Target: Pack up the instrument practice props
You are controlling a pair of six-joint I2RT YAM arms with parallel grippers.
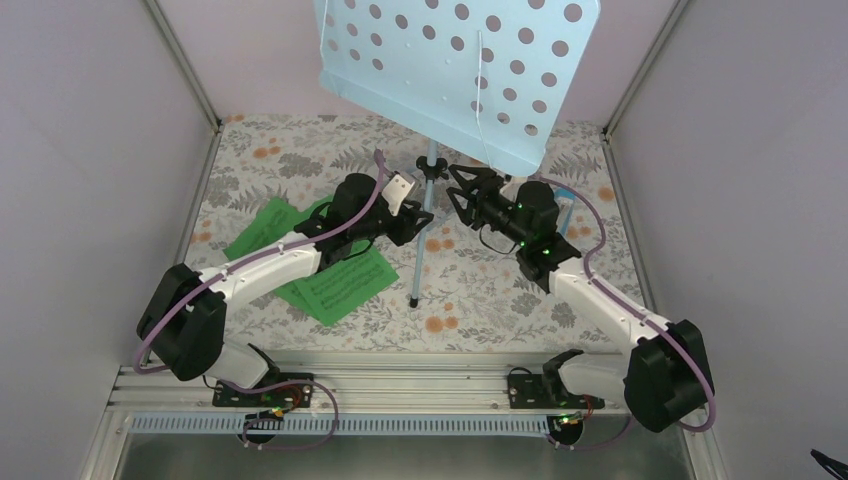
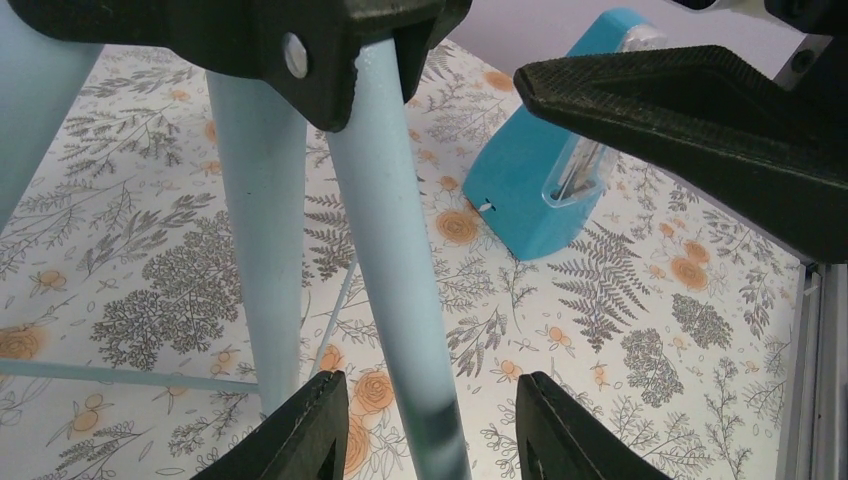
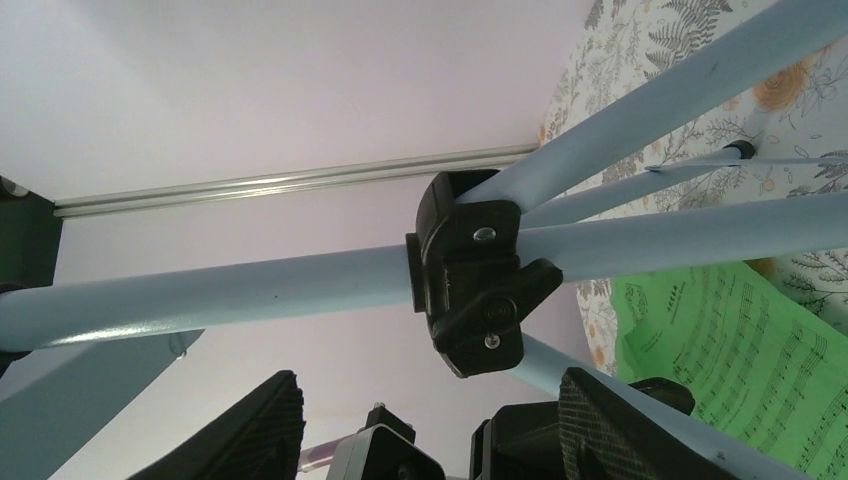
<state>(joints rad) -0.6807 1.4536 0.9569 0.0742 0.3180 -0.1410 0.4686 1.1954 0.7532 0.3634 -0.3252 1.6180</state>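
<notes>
The pale blue music stand stands at the back middle, its hole-punched desk [image 1: 460, 60] high over its tripod legs [image 1: 418, 260]. My left gripper [image 1: 424, 216] is open, and one stand leg [image 2: 395, 250] runs between its fingertips [image 2: 305, 430] without touching them. My right gripper [image 1: 458, 196] is open just right of the pole, and the black leg hub [image 3: 475, 270] sits above its fingers [image 3: 610, 425]. Bright green sheet-music pages [image 1: 330, 280] lie flat under my left arm and also show in the right wrist view [image 3: 735, 360]. The blue metronome [image 2: 540, 185] stands on the mat to the right of the stand's pole.
A floral mat [image 1: 480, 290] covers the table. Grey walls close in the left, right and back, with metal corner posts [image 1: 190, 70]. A metal rail [image 1: 400, 385] runs along the near edge at the arm bases. One finger of my right gripper [image 2: 700, 130] shows in front of the metronome in the left wrist view.
</notes>
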